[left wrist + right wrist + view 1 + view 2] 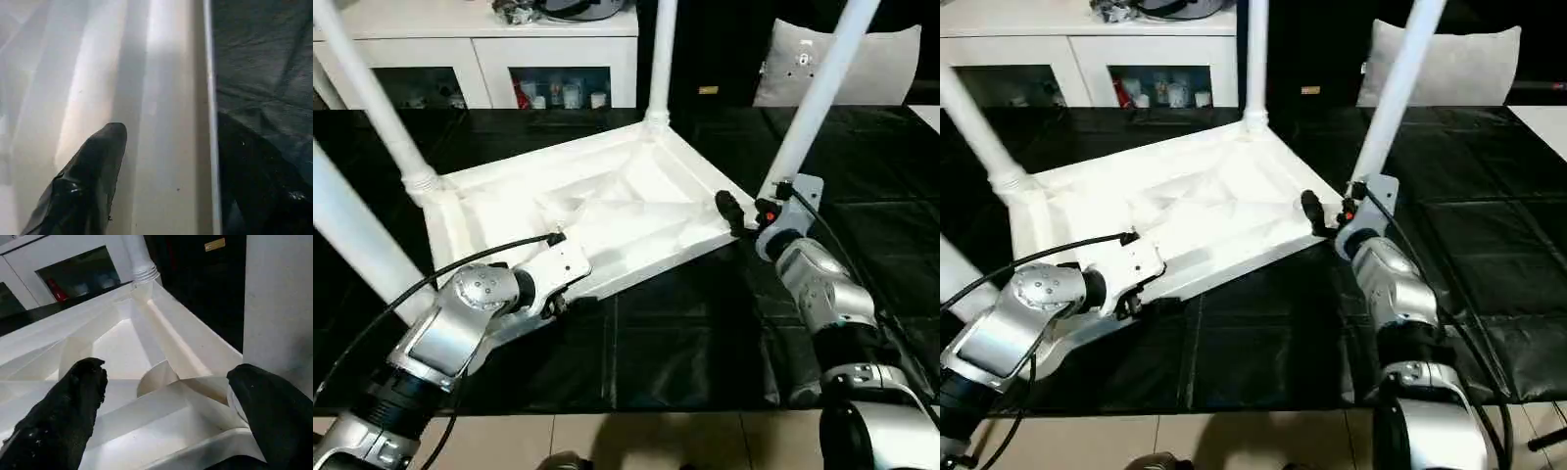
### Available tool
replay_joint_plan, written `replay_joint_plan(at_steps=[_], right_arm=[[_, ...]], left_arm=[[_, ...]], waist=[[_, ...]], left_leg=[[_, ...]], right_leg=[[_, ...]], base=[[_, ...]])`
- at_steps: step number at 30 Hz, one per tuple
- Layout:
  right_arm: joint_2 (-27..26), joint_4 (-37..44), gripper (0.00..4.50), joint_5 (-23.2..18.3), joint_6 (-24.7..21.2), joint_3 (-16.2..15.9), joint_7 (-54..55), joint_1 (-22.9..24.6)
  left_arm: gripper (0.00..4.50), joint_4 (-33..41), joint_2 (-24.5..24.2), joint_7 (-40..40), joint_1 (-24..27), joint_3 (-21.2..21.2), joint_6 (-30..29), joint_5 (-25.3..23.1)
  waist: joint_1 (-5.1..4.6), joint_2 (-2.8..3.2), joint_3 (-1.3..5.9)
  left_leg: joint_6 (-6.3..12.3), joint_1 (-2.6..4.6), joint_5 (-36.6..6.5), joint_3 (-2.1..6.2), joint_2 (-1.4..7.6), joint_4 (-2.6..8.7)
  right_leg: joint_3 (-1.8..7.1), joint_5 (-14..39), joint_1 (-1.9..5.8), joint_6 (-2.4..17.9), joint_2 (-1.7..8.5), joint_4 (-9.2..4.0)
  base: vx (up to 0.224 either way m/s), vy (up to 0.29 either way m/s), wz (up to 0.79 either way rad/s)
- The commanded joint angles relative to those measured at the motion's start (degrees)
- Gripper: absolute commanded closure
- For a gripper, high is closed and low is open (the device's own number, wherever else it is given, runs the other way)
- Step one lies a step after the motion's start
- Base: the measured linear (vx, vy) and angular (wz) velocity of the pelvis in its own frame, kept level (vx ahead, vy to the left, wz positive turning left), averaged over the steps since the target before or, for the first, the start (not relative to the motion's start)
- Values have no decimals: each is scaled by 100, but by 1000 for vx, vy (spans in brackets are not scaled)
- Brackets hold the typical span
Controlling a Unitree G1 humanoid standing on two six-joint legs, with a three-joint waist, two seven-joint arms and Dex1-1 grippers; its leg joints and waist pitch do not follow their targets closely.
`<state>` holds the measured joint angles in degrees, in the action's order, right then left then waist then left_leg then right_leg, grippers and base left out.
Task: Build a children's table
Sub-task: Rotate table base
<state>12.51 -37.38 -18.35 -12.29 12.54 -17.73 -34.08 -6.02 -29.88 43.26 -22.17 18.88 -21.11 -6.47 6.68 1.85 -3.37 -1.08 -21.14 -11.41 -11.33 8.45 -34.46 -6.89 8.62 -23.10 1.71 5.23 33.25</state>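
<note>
An upturned children's table (607, 211) lies on the black-covered work table (685, 343), its ribbed underside facing up and four white tapered legs (822, 88) rising from the corner sockets, one at each corner. It sits toward the work table's near-left part, askew to its edges. The robot's left gripper (161, 161) straddles the top's near rim, one black finger (93, 171) over the white plastic inside and the other outside over the black cover, jaws partly open; whether they pinch the rim cannot be told. The right gripper (171, 406) stands wide apart at the near-right corner, one finger over the ribs and the other beside the leg there, grasping nothing. A white cabinet (480, 59) with glass doors stands beyond the far edge. The moulded plastic looks light and stiff but smooth, so likely slippery between hard fingers. The thin rim wall offers the surest hold for turning; the long legs give leverage yet could work loose in their sockets if pulled
</note>
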Motion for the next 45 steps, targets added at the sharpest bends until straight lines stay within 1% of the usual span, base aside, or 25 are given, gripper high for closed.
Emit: replay_joint_plan(at_steps=[1, 4, 6, 7, 9, 12, 14, 15, 16, 17, 21, 24, 25, 27, 28, 29, 31, 33, 34, 36, 37, 41, 43, 44, 45], right_arm=[[260, 246, 0, 43, 68, 233, 214, 125], [275, 867, 0, 20, -173, 332, 384, 517], [300, 1362, 0, 45, -356, 347, 455, 874], [294, 1570, 0, 31, -442, 368, 493, 1025], [268, 1886, 0, -27, -559, 395, 531, 1234], [249, 2343, 0, -21, -655, 281, 478, 1568], [241, 2433, 0, -9, -644, 222, 457, 1648], [237, 2475, 0, -16, -644, 204, 455, 1674], [216, 2556, 0, -33, -655, 180, 474, 1712], [186, 2643, 0, -32, -608, 139, 470, 1754], [174, 2728, 0, 99, -475, 37, 404, 1780], [245, 2436, 0, 337, -243, -66, 410, 1567], [257, 2333, 0, 368, -179, -74, 406, 1496], [343, 1684, 0, 528, 35, -127, 413, 1034], [353, 1632, 0, 545, 52, -137, 415, 997], [419, 1223, 0, 655, 187, -201, 424, 720], [450, 928, 0, 708, 281, -228, 452, 518], [513, 142, 0, 917, 519, -282, 608, -29], [520, 33, 0, 952, 556, -288, 628, -103], [518, -423, 0, 1036, 683, -298, 706, -412], [518, -423, 0, 1036, 683, -298, 706, -412], [453, -1813, 0, 1154, 1123, -341, 578, -1306], [438, -2026, 0, 1173, 1179, -359, 539, -1447], [445, -2546, 0, 1369, 1391, -419, 794, -1765], [445, -2546, 0, 1369, 1391, -419, 794, -1765]], left_arm=[[115, -183, -88, -272, -79, -305, 23, -165], [115, -326, -75, -479, -134, -335, 183, -248], [115, -436, -47, -628, -193, -362, 308, -285], [115, -501, -33, -682, -230, -365, 360, -298], [115, -604, -19, -735, -273, -361, 487, -292], [115, -757, 79, -905, -328, -433, 601, -251], [115, -822, 126, -1000, -348, -462, 646, -253], [115, -848, 146, -1031, -355, -478, 654, -246], [115, -870, 213, -1096, -343, -532, 693, -215], [115, -859, 328, -1176, -309, -628, 734, -135], [115, -629, 481, -1057, -147, -682, 731, 89], [115, -458, 514, -863, -13, -596, 657, 213], [98, -440, 507, -837, -1, -578, 647, 215], [88, -345, 497, -620, 11, -523, 503, 292], [78, -342, 501, -611, 9, -524, 497, 293], [68, -320, 520, -529, -18, -514, 456, 320], [56, -294, 518, -487, -30, -488, 446, 332], [42, -263, 524, -542, -49, -439, 435, 258], [41, -257, 523, -550, -50, -432, 434, 248], [13, -237, 533, -578, -46, -412, 415, 221], [13, -237, 533, -578, -46, -412, 415, 221], [13, -245, 533, -543, -81, -350, 385, 142], [13, -247, 526, -533, -88, -329, 392, 113], [13, -245, 540, -530, -103, -314, 375, 100], [13, -245, 540, -530, -103, -314, 375, 100]], waist=[[-31, -48, 418], [-13, -28, 411], [-21, -31, 410], [-36, -56, 403], [-52, -39, 407], [-105, -57, 400], [-140, -18, 390], [-166, -33, 389], [-169, -11, 387], [-169, -25, 378], [-150, -21, 389], [-148, -11, 397], [-154, -10, 399], [-152, -6, 408], [-157, -32, 417], [-158, -54, 411], [-159, -45, 411], [-164, -43, 429], [-162, -37, 426], [-156, -32, 435], [-156, -32, 435], [-153, -8, 436], [-158, -4, 431], [-151, -9, 433], [-156, -4, 436]], left_leg=[[73, 124, -1108, 227, 492, 431], [41, 124, -1114, 240, 503, 451], [9, 109, -1132, 253, 493, 463], [22, 94, -1167, 253, 480, 464], [56, 90, -1261, 260, 463, 457], [75, 74, -1312, 277, 466, 460], [75, 90, -1419, 279, 464, 454], [74, 82, -1470, 283, 461, 458], [69, 100, -1508, 284, 462, 455], [69, 120, -1557, 271, 459, 450], [70, 101, -1528, 288, 480, 458], [41, 90, -1470, 280, 490, 462], [45, 94, -1461, 275, 485, 461], [66, 96, -1378, 263, 474, 447], [81, 76, -1271, 265, 466, 437], [96, 88, -1231, 247, 471, 428], [118, 83, -1186, 244, 458, 420], [136, 84, -1087, 245, 466, 408], [137, 84, -1075, 243, 463, 407], [161, 90, -1033, 235, 467, 397], [161, 90, -1033, 235, 467, 397], [172, 79, -1075, 228, 460, 382], [171, 85, -1176, 231, 468, 384], [162, 83, -1179, 238, 476, 386], [140, 82, -1164, 242, 478, 387]], right_leg=[[404, 1825, 261, 902, 499, -371], [410, 1820, 252, 777, 471, -378], [407, 1796, 275, 739, 470, -367], [409, 1866, 283, 686, 479, -386], [395, 2132, 279, 606, 503, -431], [380, 2301, 281, 569, 511, -450], [372, 2436, 258, 553, 507, -483], [362, 2516, 263, 528, 502, -499], [362, 2563, 246, 520, 501, -508], [361, 2633, 226, 494, 492, -536], [359, 2494, 237, 559, 505, -507], [374, 2193, 239, 679, 501, -460], [378, 2141, 239, 704, 492, -453], [382, 1980, 249, 821, 502, -425], [379, 1902, 274, 882, 506, -400], [384, 1839, 261, 925, 504, -402], [381, 1826, 276, 976, 504, -390], [376, 1729, 282, 1038, 498, -353], [373, 1697, 282, 1068, 493, -357], [375, 1596, 283, 1088, 491, -340], [375, 1596, 283, 1088, 491, -340], [367, 1480, 298, 1205, 493, -326], [366, 1532, 295, 1231, 494, -325], [366, 1525, 296, 1237, 501, -315], [362, 1511, 295, 1264, 497, -306]], base=[[0, 0, 0], [0, 0, 0], [0, 0, 0], [0, 0, 0], [0, 0, 0], [0, 0, 0], [0, 0, 0], [0, 0, 0], [0, 0, 0], [0, 0, 0], [0, 0, 0], [0, 0, 0], [0, 0, 0], [0, 0, 0], [0, 0, 0], [0, 0, 0], [0, 0, 0], [0, 0, 0], [0, 0, 0], [0, 0, 0], [0, 0, 0], [0, 0, 0], [0, 0, 0], [0, 0, 0], [0, 0, 0]])
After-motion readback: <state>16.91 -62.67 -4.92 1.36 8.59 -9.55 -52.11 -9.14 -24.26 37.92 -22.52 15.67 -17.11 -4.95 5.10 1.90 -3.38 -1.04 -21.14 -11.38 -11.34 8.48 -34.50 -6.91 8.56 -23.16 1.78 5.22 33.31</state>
